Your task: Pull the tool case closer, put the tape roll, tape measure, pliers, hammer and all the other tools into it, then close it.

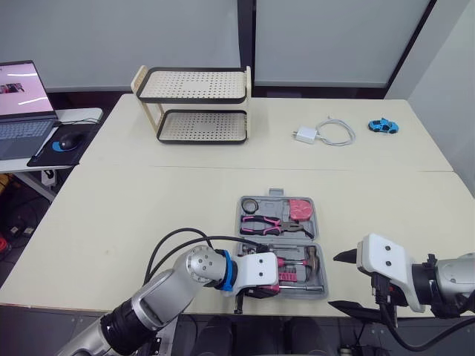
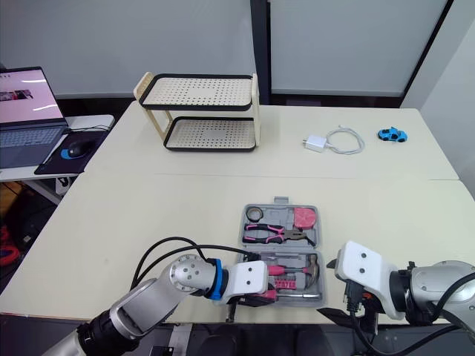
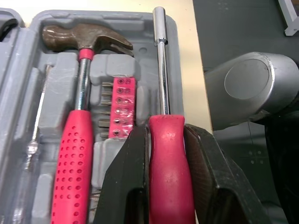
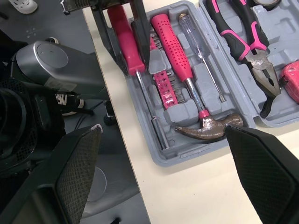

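Your left gripper had its jaws clamped on the pink handle of the screwdriver, which lay along the near wall of the open tool case. Beside it in the same half sat the bit holder and the hammer. Your right gripper hung just right of the case, jaws spread wide and empty. The far half held the pliers, tape measure and tape roll. The case sat at the near edge of the cream table. Farther back stood a two-tier rack, a charger with cable and a blue toy car. A laptop sat on a side desk to the left, against grey wall panels.
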`<control>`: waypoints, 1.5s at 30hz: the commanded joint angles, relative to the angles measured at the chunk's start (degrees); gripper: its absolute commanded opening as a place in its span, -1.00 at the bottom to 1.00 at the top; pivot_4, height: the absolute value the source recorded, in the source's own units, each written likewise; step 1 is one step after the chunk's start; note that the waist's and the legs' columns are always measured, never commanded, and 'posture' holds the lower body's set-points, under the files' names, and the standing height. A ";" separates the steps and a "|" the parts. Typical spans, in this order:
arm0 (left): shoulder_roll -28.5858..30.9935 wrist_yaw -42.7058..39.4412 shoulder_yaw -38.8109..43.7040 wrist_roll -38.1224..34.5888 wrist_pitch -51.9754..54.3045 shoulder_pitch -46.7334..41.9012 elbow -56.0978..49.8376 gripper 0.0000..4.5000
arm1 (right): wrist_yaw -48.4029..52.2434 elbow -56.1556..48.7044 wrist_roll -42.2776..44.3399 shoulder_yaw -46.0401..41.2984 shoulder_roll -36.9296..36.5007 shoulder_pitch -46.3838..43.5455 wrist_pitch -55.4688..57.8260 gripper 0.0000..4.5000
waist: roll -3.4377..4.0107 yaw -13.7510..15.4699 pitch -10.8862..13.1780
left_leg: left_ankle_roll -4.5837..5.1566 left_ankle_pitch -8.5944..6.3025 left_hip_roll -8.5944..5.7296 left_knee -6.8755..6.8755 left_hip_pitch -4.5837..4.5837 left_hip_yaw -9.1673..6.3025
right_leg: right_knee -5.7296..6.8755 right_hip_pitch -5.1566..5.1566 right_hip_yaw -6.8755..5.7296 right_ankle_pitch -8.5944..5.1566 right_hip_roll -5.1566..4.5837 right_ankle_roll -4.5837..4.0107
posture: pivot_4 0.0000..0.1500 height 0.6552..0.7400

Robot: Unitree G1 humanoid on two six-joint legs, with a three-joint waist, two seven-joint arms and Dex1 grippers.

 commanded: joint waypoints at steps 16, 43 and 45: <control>-1.61 -1.32 -0.84 2.41 -3.37 -0.44 2.89 -0.67 | -0.76 -2.16 1.82 -0.89 0.45 -1.33 0.35 1.00 | 0.00 -0.01 0.00 | 0.00 0.00 0.00 0.00 0.00 0.00 | 0.00 -0.01 0.00 0.00 0.00 0.00 | 1.00 1.00; 3.12 -15.18 9.20 -7.25 -14.87 -3.14 7.18 -0.02 | -4.99 -2.67 5.94 -0.19 1.56 -3.34 1.40 1.00 | 0.01 -0.04 -0.01 | 0.00 0.00 0.01 0.00 -0.01 -0.01 | -0.01 -0.01 -0.01 0.00 0.00 0.00 | 1.00 1.00; 2.24 -14.90 8.23 -6.06 -15.99 -2.94 8.19 -0.30 | -5.21 -2.67 5.93 -0.10 1.52 -3.29 1.38 1.00 | 0.01 -0.04 -0.01 | 0.00 0.00 0.00 0.00 -0.01 -0.01 | -0.01 0.00 -0.01 0.00 0.00 0.00 | 1.00 1.00</control>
